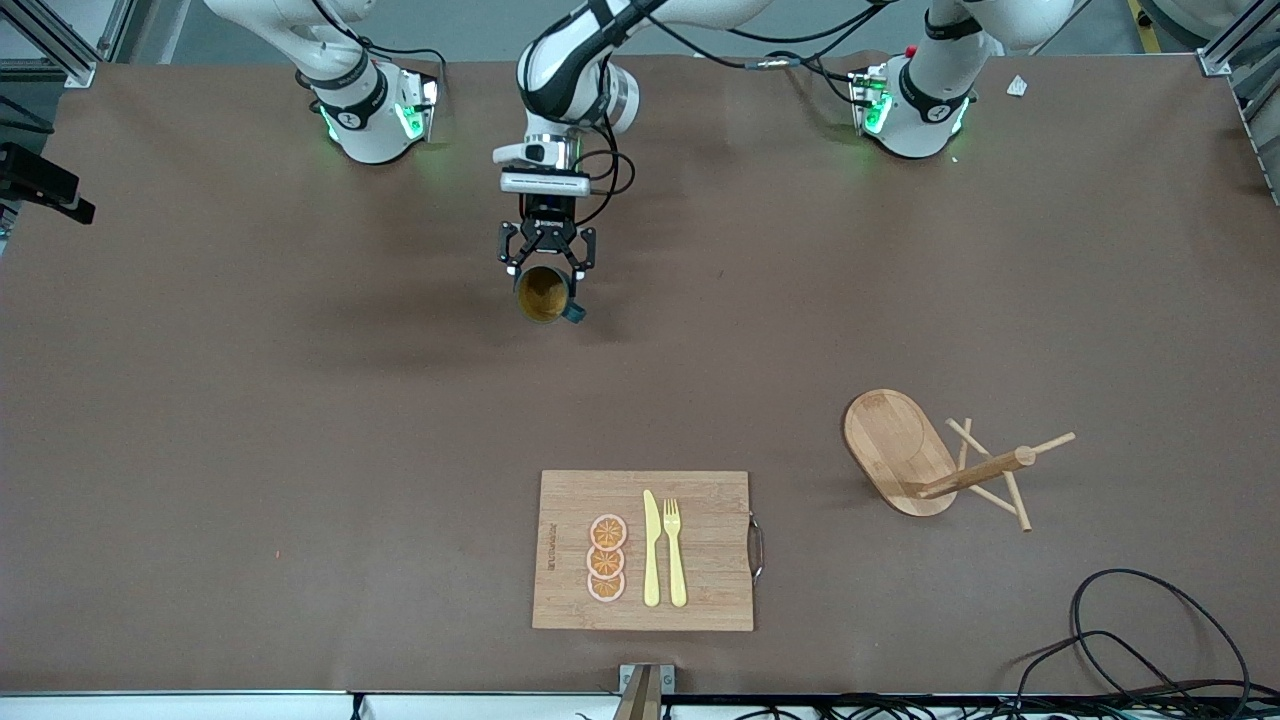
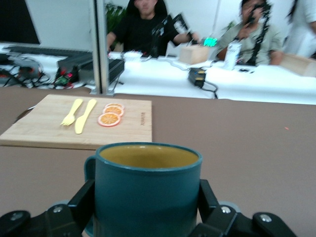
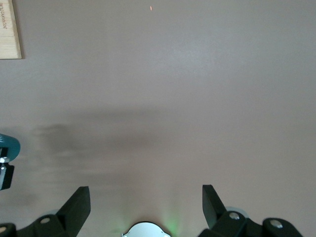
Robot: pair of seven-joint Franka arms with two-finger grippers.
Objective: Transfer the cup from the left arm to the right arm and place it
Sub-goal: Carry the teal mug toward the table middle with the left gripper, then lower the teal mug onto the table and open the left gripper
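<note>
The left gripper [image 1: 547, 262] squeezes the small dark teal cup with a tan inside [image 1: 544, 293], holding it up over the brown table [image 1: 250, 420]. The right gripper [image 3: 146, 200] waits above bare table, fingers wide, empty. If the handover is sloppy, the cup could drop.

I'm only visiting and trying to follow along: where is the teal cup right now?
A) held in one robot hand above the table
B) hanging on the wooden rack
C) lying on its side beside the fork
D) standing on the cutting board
A: the left hand is shut on the cup above bare table, its fingers pressing the cup's sides, well away from the cutting board.
</note>
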